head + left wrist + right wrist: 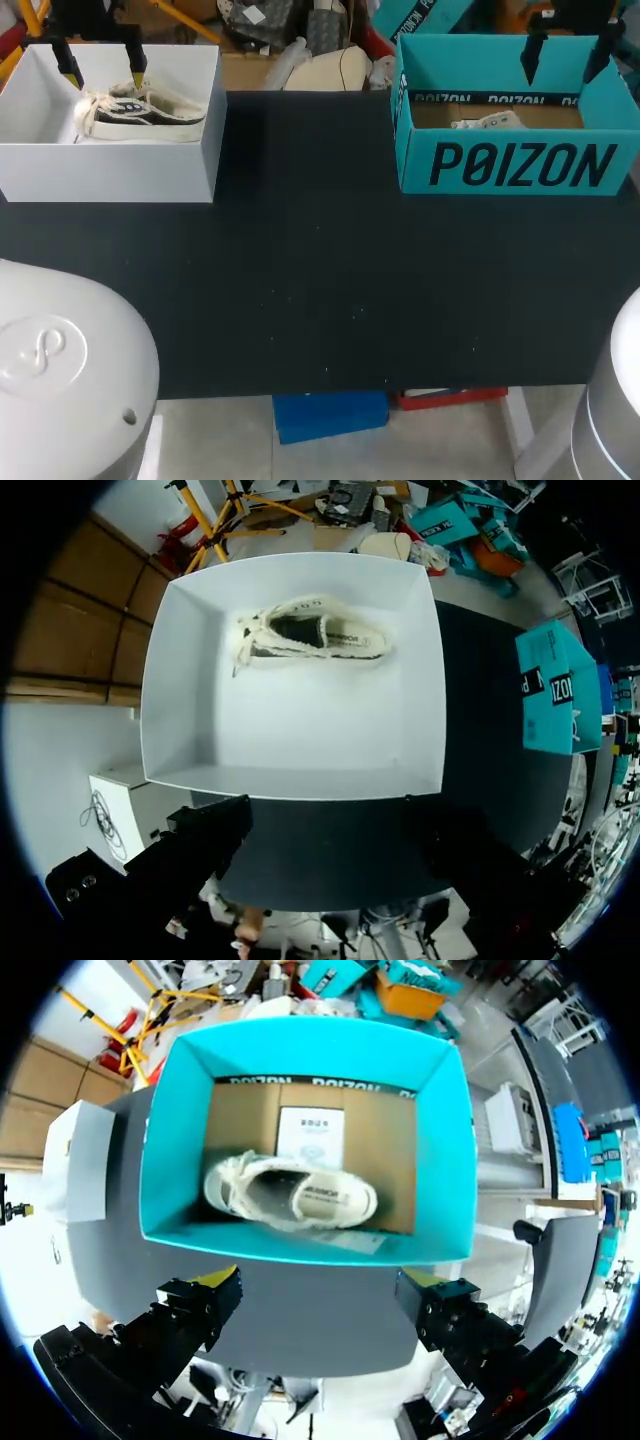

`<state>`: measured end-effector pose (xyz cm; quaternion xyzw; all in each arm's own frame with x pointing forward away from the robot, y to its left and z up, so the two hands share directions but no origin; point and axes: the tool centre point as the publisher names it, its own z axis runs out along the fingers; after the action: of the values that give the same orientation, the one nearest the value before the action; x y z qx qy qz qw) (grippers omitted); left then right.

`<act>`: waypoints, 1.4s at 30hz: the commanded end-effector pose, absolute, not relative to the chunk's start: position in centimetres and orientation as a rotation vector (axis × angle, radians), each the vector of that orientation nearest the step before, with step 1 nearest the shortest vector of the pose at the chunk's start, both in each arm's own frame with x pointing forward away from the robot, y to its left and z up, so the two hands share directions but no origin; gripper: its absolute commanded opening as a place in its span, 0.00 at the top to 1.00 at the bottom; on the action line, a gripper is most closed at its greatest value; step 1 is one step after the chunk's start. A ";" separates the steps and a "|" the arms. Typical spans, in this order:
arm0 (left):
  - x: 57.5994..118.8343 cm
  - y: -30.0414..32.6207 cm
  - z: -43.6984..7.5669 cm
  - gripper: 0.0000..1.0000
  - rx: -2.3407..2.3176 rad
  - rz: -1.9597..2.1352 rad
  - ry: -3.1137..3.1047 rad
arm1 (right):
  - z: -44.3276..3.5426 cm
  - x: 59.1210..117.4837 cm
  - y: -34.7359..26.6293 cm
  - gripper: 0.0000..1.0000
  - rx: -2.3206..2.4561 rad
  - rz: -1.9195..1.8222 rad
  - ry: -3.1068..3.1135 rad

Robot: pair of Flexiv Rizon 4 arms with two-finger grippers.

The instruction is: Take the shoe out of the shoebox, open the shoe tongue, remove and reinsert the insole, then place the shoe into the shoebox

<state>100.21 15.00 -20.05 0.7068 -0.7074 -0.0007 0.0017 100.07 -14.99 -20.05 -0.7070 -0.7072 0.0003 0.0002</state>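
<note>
Head view: both jaws stood spread, empty.
Progress: I judged nothing done; cream sneaker lay inside white cardboard shoebox.

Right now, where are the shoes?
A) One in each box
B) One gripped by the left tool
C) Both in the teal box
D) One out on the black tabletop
A: a shoe lies in the white box and a second shoe in the teal box; the left tool and right tool are open, holding nothing.
</note>
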 end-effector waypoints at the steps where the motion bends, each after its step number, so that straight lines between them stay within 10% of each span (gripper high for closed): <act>1: 100.2 15.0 -20.0 0.00 2.218 -0.002 -2.220 | -20.1 100.1 -15.0 0.00 -2.221 0.001 -2.221; 12: 100.0 13.8 -19.6 0.00 1.925 0.055 -2.517 | -20.1 100.1 -15.0 0.00 -2.221 0.001 -2.221; 21: 97.9 13.9 -18.0 0.00 0.366 0.338 -3.238 | -20.1 100.1 -15.0 0.00 -2.221 0.001 -2.221; 42: 99.3 13.9 -18.1 0.00 0.110 0.303 -3.241 | -20.1 100.1 -15.0 0.00 -2.221 0.001 -2.221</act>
<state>98.73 13.46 -17.76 0.2539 -0.9625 0.0773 -0.0558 100.09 -14.98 -20.10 -0.7069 -0.7073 -0.0001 0.0003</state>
